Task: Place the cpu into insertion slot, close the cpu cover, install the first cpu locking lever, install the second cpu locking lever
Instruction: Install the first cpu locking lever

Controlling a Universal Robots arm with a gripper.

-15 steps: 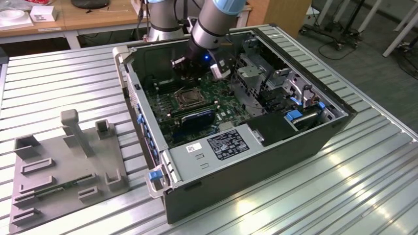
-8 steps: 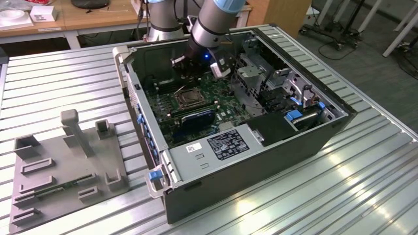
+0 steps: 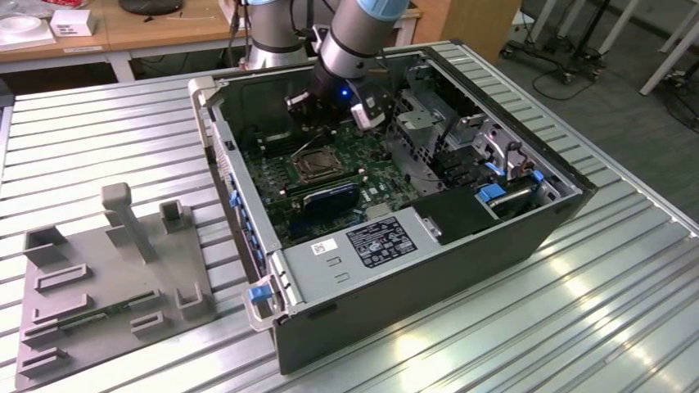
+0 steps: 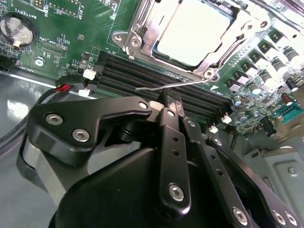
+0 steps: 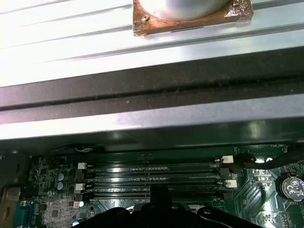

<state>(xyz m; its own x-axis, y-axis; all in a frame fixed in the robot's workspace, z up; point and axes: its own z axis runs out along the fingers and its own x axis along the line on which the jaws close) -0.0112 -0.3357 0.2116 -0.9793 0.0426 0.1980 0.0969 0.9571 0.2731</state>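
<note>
Though the tool (image 4: pixel 172 96) looks pressed together, it isn't pinching the locking lever (image 4: pixel 199 82).

Bright overhead light w/ glare on metal table (image 3: pixel 611 315), pc case (image 3: pixel 459 274) inside shadowed.

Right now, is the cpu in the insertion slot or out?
In: the cpu lies flat inside the insertion slot, framed by silvery metal.
</note>
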